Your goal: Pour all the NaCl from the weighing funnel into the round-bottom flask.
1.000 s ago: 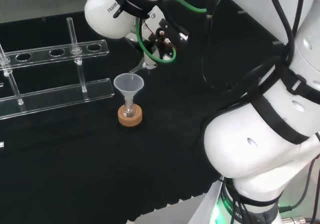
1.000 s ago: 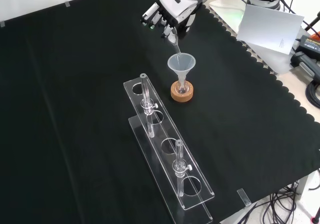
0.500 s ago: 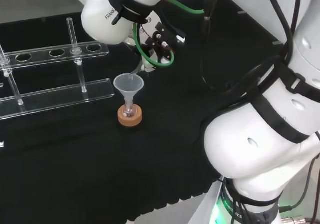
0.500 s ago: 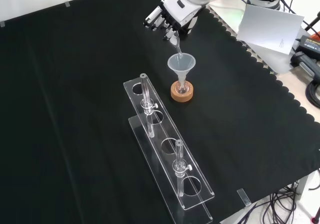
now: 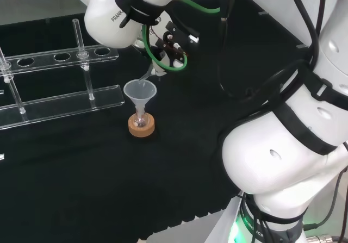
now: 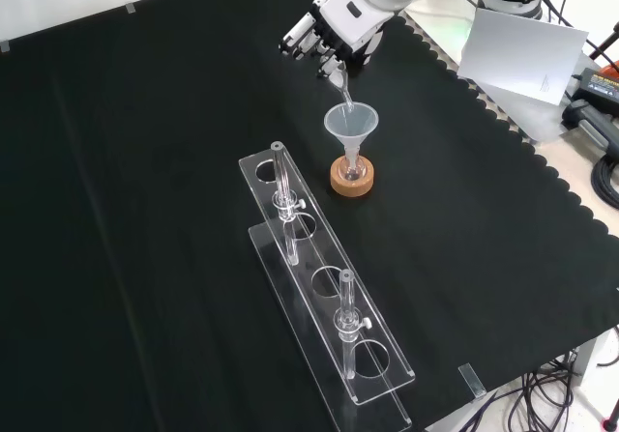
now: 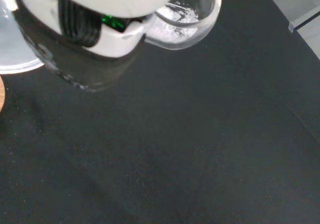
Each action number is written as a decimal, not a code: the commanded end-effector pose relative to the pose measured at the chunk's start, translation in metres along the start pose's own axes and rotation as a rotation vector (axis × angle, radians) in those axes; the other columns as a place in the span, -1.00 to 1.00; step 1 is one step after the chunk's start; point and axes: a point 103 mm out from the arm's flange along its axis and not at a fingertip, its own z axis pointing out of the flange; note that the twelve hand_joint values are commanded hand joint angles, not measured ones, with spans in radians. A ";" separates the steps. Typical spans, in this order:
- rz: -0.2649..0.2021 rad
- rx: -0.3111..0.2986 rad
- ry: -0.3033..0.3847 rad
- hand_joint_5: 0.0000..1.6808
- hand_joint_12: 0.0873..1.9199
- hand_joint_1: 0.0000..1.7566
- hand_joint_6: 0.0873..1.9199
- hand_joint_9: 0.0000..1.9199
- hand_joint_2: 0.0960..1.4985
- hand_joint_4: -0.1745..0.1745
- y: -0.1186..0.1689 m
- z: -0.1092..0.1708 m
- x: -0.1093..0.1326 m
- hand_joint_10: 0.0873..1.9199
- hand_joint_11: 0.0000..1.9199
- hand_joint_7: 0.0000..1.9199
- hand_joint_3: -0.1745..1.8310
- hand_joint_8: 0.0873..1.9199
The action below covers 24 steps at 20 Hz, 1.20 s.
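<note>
The hand [image 6: 334,34] is shut on a clear glass weighing funnel [image 6: 340,84] and holds it tilted, spout down. The spout [image 5: 147,78] reaches to the rim of a clear plastic funnel [image 5: 140,91] [image 6: 350,123]. That funnel stands in the neck of a small round-bottom flask [image 6: 351,168] [image 5: 141,120] on a cork ring [image 5: 142,127] [image 6: 351,183]. In the wrist view white grains lie in the weighing funnel's bowl [image 7: 182,19], beside a black and white finger [image 7: 100,26]. In the head view a white arm link hides most of the hand.
A clear plastic rack [image 6: 324,287] [image 5: 60,99] with two glass tubes stands on the cloth, left of the flask in the head view and nearer the camera in the front view. A sheet of paper [image 6: 522,50] lies beyond the cloth's scalloped edge at the front view's right.
The hand has shifted a little and kept the weighing funnel tilted over the plastic funnel. The flask, cork ring and rack have stayed put.
</note>
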 end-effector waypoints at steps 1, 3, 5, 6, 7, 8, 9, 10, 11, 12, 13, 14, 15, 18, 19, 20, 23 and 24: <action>-0.003 0.024 -0.025 0.82 0.55 0.30 -0.95 0.21 -0.25 1.00 -0.001 0.000 0.002 -0.91 -0.86 0.84 -0.23 -1.00; -0.009 0.027 -0.036 0.82 0.55 0.30 -0.95 0.21 -0.25 1.00 -0.002 0.000 0.003 -0.91 -0.86 0.84 -0.23 -1.00; -0.014 0.031 -0.056 0.82 0.55 0.30 -0.95 0.21 -0.25 1.00 -0.002 -0.002 0.002 -0.91 -0.86 0.84 -0.23 -1.00; -0.014 0.033 -0.066 0.82 0.55 0.30 -0.95 0.21 -0.25 1.00 -0.001 -0.003 0.000 -0.91 -0.86 0.84 -0.23 -1.00; -0.014 0.034 -0.072 0.82 0.55 0.30 -0.95 0.21 -0.25 1.00 0.000 -0.004 -0.001 -0.91 -0.86 0.84 -0.23 -1.00; -0.012 0.032 -0.077 0.82 0.55 0.30 -0.95 0.21 -0.25 1.00 0.001 -0.006 -0.002 -0.91 -0.86 0.84 -0.23 -1.00; -0.009 0.026 -0.086 0.82 0.55 0.30 -0.95 0.21 -0.25 1.00 0.002 -0.008 -0.005 -0.91 -0.87 0.84 -0.23 -1.00; -0.006 0.023 -0.088 0.82 0.55 0.30 -0.95 0.21 -0.25 1.00 0.003 -0.010 -0.006 -0.91 -0.87 0.84 -0.23 -1.00; -0.006 0.023 -0.090 0.82 0.55 0.30 -0.95 0.21 -0.25 1.00 0.003 -0.012 -0.006 -0.91 -0.87 0.84 -0.23 -1.00; -0.011 0.021 -0.097 0.82 0.55 0.30 -0.95 0.21 -0.25 1.00 0.004 -0.012 -0.007 -0.91 -0.87 0.84 -0.23 -1.00; -0.013 0.020 -0.100 0.82 0.55 0.30 -0.95 0.21 -0.25 1.00 0.004 -0.013 -0.007 -0.91 -0.87 0.84 -0.23 -1.00; -0.014 0.020 -0.099 0.82 0.55 0.30 -0.95 0.21 -0.25 1.00 0.003 -0.013 -0.006 -0.91 -0.87 0.84 -0.23 -1.00; -0.018 0.021 -0.093 0.81 0.55 0.30 -0.95 0.21 -0.25 1.00 0.003 -0.012 -0.008 -0.91 -0.87 0.84 -0.23 -1.00; -0.031 0.028 -0.111 0.81 0.55 0.30 -0.94 0.20 -0.24 1.00 0.002 -0.012 -0.001 -0.92 -0.88 0.84 -0.24 -1.00; -0.036 0.027 -0.113 0.81 0.55 0.30 -0.94 0.20 -0.24 1.00 0.002 -0.013 0.001 -0.92 -0.88 0.84 -0.24 -1.00; -0.041 0.027 -0.113 0.81 0.55 0.30 -0.94 0.20 -0.24 1.00 0.002 -0.015 0.003 -0.92 -0.88 0.84 -0.24 -1.00; -0.061 0.020 -0.112 0.81 0.55 0.30 -0.94 0.20 -0.24 1.00 0.002 -0.013 0.006 -0.92 -0.89 0.84 -0.24 -1.00; -0.062 0.023 -0.112 0.81 0.55 0.30 -0.94 0.20 -0.24 1.00 0.002 -0.013 0.006 -0.92 -0.89 0.84 -0.24 -1.00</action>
